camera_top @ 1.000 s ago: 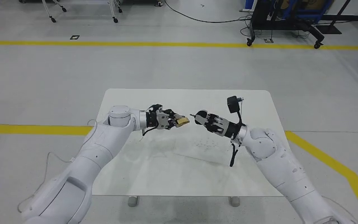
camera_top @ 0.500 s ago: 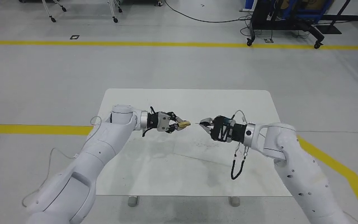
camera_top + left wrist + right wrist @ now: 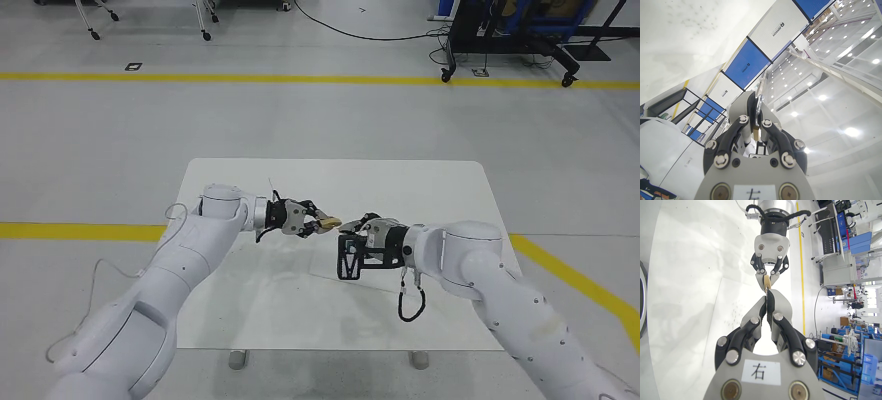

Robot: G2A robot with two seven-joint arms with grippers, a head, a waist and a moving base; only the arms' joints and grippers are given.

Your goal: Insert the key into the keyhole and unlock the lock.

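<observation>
A white table [image 3: 300, 300] carries some small dark specks, and 2 white arms meet above its middle, end to end. The left gripper [image 3: 316, 219] points toward the right arm, with its fingers clamped on a small brass lock [image 3: 766, 281]. In the left wrist view the silver shackle lies between the finger pads and the brass body sits lower, toward the palm. In the right wrist view the lock's keyhole end faces the right gripper [image 3: 767, 297]. The right gripper's fingers are pressed together, and their black ribbed pads [image 3: 770, 306] close on the key [image 3: 767, 289]. The key is almost wholly hidden between them. The tips of the right gripper sit right against the keyhole end of the lock, in line with it. The lock and key are held in the air above the table, not resting on it. How far the key has gone into the keyhole cannot be told.
</observation>
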